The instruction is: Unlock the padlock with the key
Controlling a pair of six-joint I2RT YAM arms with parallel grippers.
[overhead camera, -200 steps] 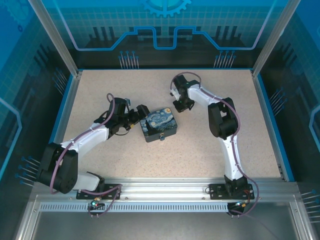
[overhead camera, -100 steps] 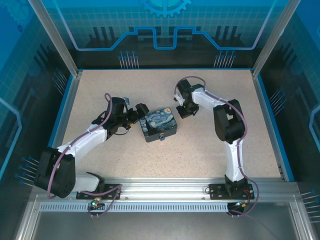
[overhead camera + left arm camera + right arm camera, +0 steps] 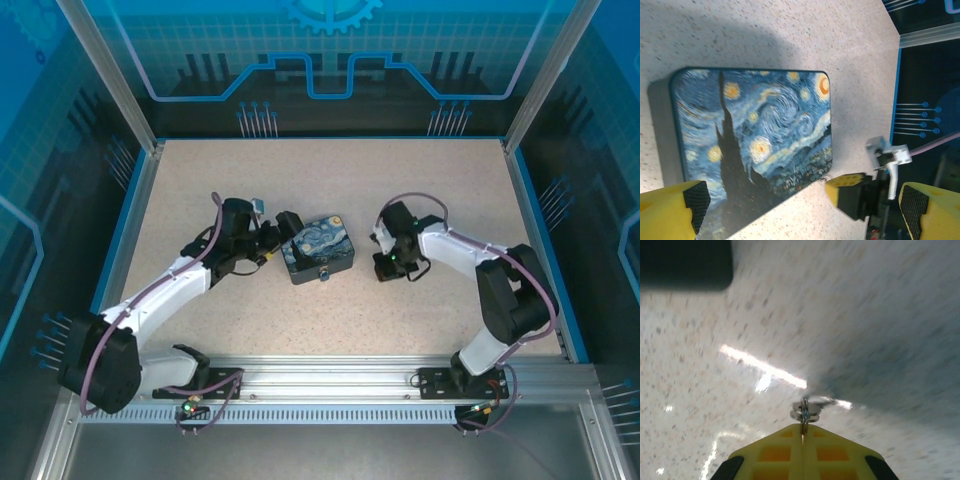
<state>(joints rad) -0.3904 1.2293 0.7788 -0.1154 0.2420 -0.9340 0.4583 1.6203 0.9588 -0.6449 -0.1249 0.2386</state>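
The Starry Night box (image 3: pixel 318 247) lies mid-table, and the tiny bluish padlock (image 3: pixel 325 276) hangs at its near edge. My left gripper (image 3: pixel 284 227) sits at the box's left end; in the left wrist view it (image 3: pixel 804 201) stands open, its yellow fingers (image 3: pixel 671 210) wide apart, with the box (image 3: pixel 752 145) lying ahead of them. My right gripper (image 3: pixel 390 268) is low over the table to the right of the box. In the right wrist view it (image 3: pixel 802 431) is shut on the thin silvery key (image 3: pixel 805 411), which sticks out past the fingertips.
The speckled tabletop (image 3: pixel 250 310) is bounded by blue side rails (image 3: pixel 545 240) and a metal rail at the near edge (image 3: pixel 330 375). In the left wrist view the right gripper's yellow fingertip (image 3: pixel 845 182) sits just off the box's corner.
My right arm has swung from behind the box round to its right side and nearer, carrying the key. The left arm has edged slightly forward; the box has stayed put.
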